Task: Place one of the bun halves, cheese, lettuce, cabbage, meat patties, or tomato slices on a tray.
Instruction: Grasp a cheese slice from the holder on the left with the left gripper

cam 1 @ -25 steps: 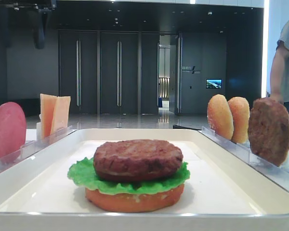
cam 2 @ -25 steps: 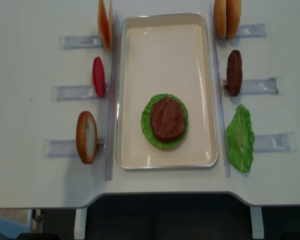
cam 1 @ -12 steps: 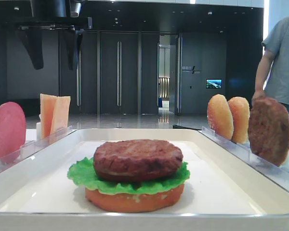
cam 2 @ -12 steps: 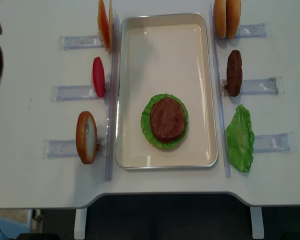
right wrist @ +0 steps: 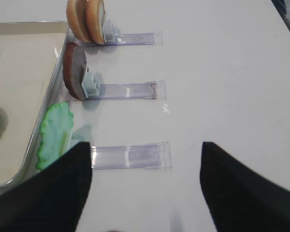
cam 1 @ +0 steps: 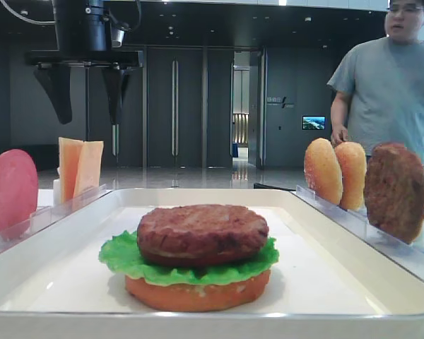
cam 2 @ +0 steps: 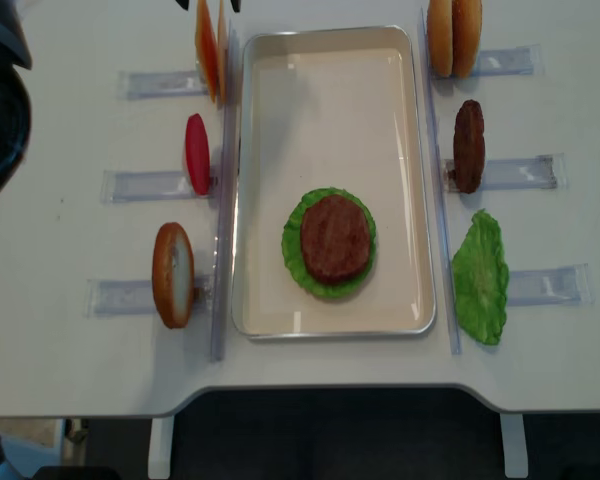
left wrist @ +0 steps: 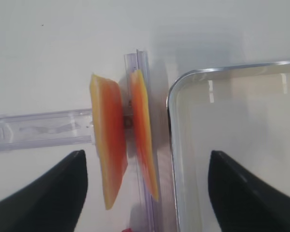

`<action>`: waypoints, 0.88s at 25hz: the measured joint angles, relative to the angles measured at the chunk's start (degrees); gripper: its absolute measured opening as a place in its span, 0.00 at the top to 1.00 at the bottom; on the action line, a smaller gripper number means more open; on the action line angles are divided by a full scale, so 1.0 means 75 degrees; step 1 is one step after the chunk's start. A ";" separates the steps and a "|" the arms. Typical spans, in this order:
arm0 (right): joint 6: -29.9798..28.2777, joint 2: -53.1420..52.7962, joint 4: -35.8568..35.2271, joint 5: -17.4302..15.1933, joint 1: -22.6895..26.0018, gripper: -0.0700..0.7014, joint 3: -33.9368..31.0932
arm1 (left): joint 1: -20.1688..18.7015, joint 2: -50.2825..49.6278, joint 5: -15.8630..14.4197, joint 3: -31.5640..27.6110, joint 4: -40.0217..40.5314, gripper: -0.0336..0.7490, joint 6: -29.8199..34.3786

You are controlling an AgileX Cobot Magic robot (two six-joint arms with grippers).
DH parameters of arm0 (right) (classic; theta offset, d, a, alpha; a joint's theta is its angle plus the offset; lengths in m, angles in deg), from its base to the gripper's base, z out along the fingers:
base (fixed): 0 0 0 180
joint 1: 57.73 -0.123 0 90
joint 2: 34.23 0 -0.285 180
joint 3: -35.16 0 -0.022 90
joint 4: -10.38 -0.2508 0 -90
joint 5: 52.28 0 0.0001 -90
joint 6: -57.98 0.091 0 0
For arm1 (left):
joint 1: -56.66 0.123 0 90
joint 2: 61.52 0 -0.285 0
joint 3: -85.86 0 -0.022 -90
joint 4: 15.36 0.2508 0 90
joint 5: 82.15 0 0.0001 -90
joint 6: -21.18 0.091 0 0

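The left gripper (cam 1: 87,92) hangs in the air above the two cheese slices (left wrist: 121,150), its two dark fingers (cam 1: 55,90) spread wide apart and pointing down. It holds nothing and touches nothing; in the left wrist view the fingers frame the cheese from either side, well above it. The slices stand on edge in a clear rack (left wrist: 41,129) just outside the far left corner of the tray (cam 2: 330,50), one on each side of the rack's clip.

On the tray, a meat patty (cam 1: 202,233) lies flat on a lettuce leaf (cam 1: 120,256), which rests on a bun half (cam 1: 198,293).

The right gripper (right wrist: 145,188) waits back on the right side, its fingers apart and empty. On the right of the tray a second lettuce leaf (right wrist: 54,135) stands in a clear rack. Farther back, a second patty (right wrist: 73,70) and two bun halves (right wrist: 85,19) stand upright in their own racks.

On the left of the table, a red slice (cam 2: 197,153) and another bun half (cam 2: 172,274) stand in racks.

A man in a grey shirt (cam 1: 396,92) stands behind the table on the right.
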 joint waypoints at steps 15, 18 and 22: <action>0.0005 0.0000 0.0000 0.0003 0.0000 0.31 0.0000 | 0.0000 -0.0168 0.0566 0.0000 -0.0265 0.20 -0.0159; 0.0005 0.0000 0.0000 0.0003 0.0000 0.31 0.0000 | -0.0046 -0.0296 0.0573 0.0000 -0.0315 0.20 -0.0161; 0.0005 0.0000 0.0000 0.0003 0.0000 0.31 0.0000 | -0.0099 -0.0439 0.0591 0.0000 -0.0361 0.21 -0.0167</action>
